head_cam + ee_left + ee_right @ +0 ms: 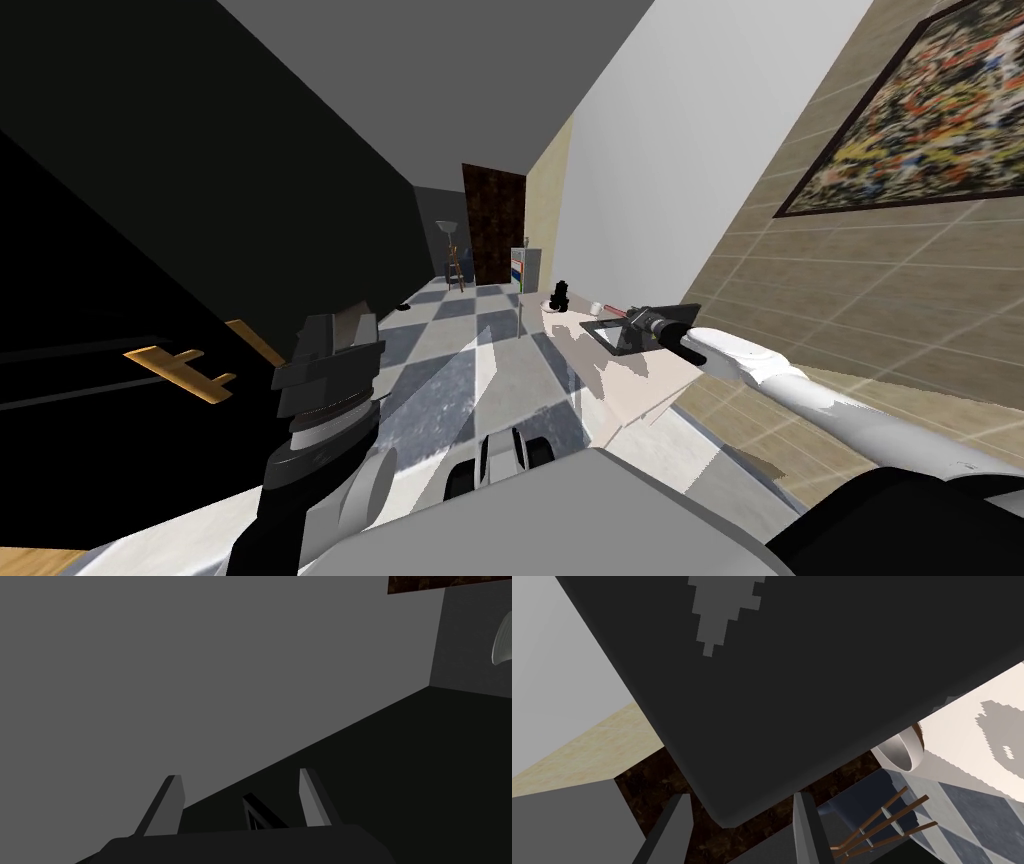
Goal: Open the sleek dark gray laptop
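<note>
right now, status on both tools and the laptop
Left tool open, raised, empty. Right tool open, astride laptop corner. Lid angle unclear. Cup beside laptop, not blocking.

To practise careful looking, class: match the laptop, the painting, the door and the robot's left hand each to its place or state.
Things:
1 laptop
2 painting
3 door
4 left hand

Places or states:
A on the tiled wall
B open, holding nothing
C on the pale table, at the right hand
D brown, at the far end of the checkered floor

Pairs: 1-C, 2-A, 3-D, 4-B
</note>
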Controlling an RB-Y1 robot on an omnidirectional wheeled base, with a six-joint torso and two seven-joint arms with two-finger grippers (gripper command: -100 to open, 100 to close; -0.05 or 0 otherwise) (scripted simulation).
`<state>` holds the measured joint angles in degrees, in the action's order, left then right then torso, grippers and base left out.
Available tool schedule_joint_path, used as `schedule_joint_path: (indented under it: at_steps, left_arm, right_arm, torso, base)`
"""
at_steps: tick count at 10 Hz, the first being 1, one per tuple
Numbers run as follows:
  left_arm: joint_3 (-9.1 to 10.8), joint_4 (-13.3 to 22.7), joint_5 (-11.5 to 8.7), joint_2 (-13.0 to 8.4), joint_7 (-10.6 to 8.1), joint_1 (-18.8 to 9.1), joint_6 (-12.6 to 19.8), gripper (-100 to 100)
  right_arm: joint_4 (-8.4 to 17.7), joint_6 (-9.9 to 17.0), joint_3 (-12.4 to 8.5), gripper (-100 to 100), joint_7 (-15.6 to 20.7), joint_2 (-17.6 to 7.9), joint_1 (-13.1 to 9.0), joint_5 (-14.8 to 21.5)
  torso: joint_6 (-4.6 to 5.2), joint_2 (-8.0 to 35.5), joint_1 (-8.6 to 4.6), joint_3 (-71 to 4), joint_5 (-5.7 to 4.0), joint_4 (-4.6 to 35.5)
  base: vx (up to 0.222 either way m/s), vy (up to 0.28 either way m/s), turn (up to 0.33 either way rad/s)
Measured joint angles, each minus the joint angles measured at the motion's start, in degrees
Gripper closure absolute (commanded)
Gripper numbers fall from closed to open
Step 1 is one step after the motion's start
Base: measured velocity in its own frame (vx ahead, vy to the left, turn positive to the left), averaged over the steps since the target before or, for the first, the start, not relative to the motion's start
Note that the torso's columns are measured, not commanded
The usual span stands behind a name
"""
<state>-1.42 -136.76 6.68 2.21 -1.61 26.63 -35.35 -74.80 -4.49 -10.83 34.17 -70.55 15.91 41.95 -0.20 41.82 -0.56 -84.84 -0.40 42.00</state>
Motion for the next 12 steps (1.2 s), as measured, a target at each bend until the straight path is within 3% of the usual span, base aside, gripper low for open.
schedule_joint_path:
  at_steps: [1,3,8,9,11,12]
  left_arm:
    - [0.00,0.0,0.0,0.0,0.00,0.0,0.0,0]
    - [0.00,0.0,0.0,0.0,0.00,0.0,0.0,0]
    - [0.00,0.0,0.0,0.0,0.00,0.0,0.0,0]
    - [0.00,0.0,0.0,0.0,0.00,0.0,0.0,0]
    - [0.00,0.0,0.0,0.0,0.00,0.0,0.0,0]
    - [0.00,0.0,0.0,0.0,0.00,0.0,0.0,0]
  right_arm:
    - [0.1,-0.5,-0.1,100,-0.8,-2.0,1.8,-1.0]
    - [3.0,-3.1,0.4,100,-1.6,-4.7,2.2,-2.2]
    - [6.7,-7.5,2.3,100,-4.9,-12.9,7.1,-6.3]
    - [6.9,-7.6,2.2,100,-5.0,-13.2,7.2,-6.4]
    - [6.5,-9.0,3.2,100,-6.6,-16.9,10.8,-6.7]
    - [6.7,-9.7,3.5,100,-7.1,-17.6,11.6,-6.8]
  torso:
    - [0.15,0.1,0.18,0.1,-0.02,0.0]
    - [0.31,0.3,0.18,0.2,0.05,0.1]
    - [0.31,0.5,0.44,0.3,0.27,0.2]
    - [0.23,0.6,0.42,0.4,0.26,0.3]
    - [0.21,0.1,0.54,0.1,0.15,0.0]
    - [0.02,0.2,0.31,0.1,0.13,0.1]
  base:
    - [0.090,0.043,-0.009]
    - [0.119,0.058,0.019]
    - [0.094,0.048,-0.006]
    - [0.171,0.038,-0.068]
    - [0.200,0.037,-0.084]
    - [0.149,0.002,-0.020]
